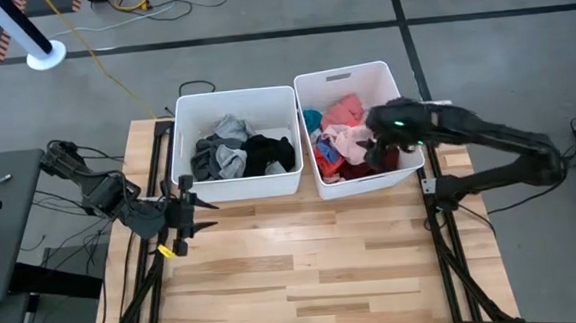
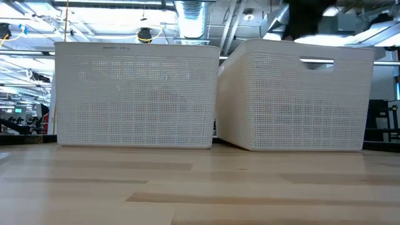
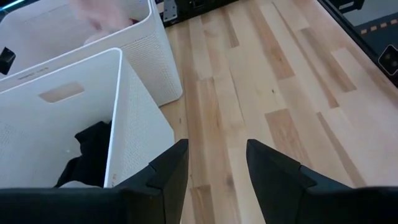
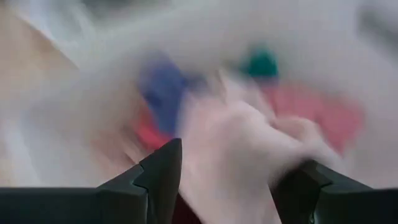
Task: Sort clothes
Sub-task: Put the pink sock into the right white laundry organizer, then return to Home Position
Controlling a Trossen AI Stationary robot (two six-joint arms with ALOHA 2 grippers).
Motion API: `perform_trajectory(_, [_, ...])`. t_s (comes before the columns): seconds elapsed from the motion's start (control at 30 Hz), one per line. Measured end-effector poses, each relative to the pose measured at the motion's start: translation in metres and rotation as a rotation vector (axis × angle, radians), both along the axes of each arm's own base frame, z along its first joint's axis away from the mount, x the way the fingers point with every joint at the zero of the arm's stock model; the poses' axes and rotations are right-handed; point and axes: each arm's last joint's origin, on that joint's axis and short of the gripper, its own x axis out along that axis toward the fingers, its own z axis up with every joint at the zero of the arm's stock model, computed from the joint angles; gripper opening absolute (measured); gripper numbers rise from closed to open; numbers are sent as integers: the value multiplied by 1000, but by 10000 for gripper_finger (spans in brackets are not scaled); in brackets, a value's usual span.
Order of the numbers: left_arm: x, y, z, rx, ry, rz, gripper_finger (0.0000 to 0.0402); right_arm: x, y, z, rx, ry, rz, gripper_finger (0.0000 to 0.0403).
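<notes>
Clothes are split across two white bins at the table's far edge. Dark and grey pieces [image 1: 239, 152] are seen in the left bin [image 1: 238, 188]; a black garment [image 3: 90, 152] is visible inside it from the left wrist view. Pink, red, blue and maroon pieces [image 1: 338, 130] are piled in the right bin [image 1: 348, 76], which sits just beside the left bin and slightly angled to it.

Right gripper [image 4: 239, 180] is positioned over the right bin's pile, fingers part open around a pale pink garment [image 4: 239, 146]; whether it is actually gripped cannot be told, as the wrist view is smeared. Blue, red and teal patches are made out behind it.

Left gripper [image 3: 216, 165] is parked off the left bin's front-left corner, above the bare wooden table [image 3: 273, 81], fingers parted, nothing between them.
</notes>
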Motion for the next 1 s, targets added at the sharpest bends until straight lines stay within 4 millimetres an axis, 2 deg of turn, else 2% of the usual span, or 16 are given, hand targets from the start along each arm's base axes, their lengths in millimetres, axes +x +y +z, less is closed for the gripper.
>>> perform_trajectory(0.17, [0, 0, -1, -18, 3, 12, 157, -3, -34, -43, 197, 391, -162, 235])
perform_trajectory(0.27, [-1, 1, -2, -20, 17, 19, 157, -3, -39, -46, 212, 406, -185, 235])
perform_trajectory(0.4, [-1, 1, -2, -16, 22, 20, 157, 1, -31, -27, 102, 222, -109, 235])
perform_trajectory(0.5, [-2, 2, -2, 11, 20, 32, 157, -5, -19, -6, 20, 51, -59, 235])
perform_trajectory(0.6, [-4, 4, 0, 29, 3, 44, 157, -18, -3, 15, -51, -94, 7, 235])
perform_trajectory(0.8, [-22, 17, 10, -1, -74, 54, 157, -57, 41, 47, -130, -348, 223, 235])
perform_trajectory(0.9, [-32, 23, 13, -44, -137, 47, 157, -73, 57, 55, -106, -474, 328, 235])
perform_trajectory(1.0, [-43, 28, 4, -71, -217, 8, 157, -82, 70, 51, -77, -518, 437, 235])
